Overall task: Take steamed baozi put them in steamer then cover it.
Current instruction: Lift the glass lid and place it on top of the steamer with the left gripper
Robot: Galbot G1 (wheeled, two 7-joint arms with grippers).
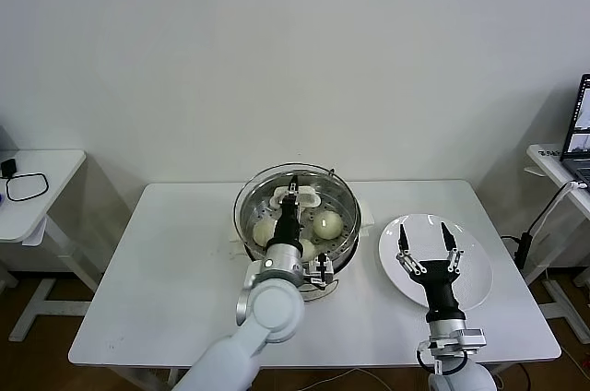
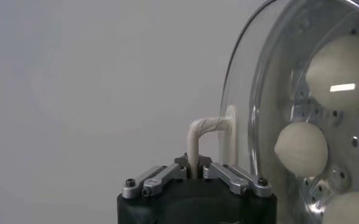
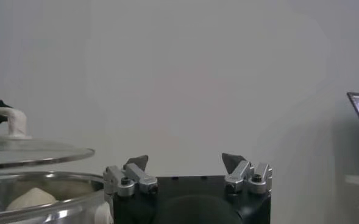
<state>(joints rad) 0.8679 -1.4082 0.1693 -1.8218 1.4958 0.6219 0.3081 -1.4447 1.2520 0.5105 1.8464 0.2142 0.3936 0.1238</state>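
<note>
— Near front edge, right?
— Right gripper (image 1: 428,240) idle over plate (image 1: 472,288), prongs spread, holding nothing.
— Mid-table?
— Left gripper (image 1: 293,190) pinching handle of glass lid (image 1: 339,179), held low and roughly level over steamer (image 1: 247,216) (likely for covering). Baozi (image 1: 327,223) inside, no long axis; lid handle pointing up.

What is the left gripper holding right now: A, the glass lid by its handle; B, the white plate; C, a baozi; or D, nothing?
A: the left gripper is shut on the white handle of the glass lid, which hangs just above the steamer with the baozi already inside.
</note>
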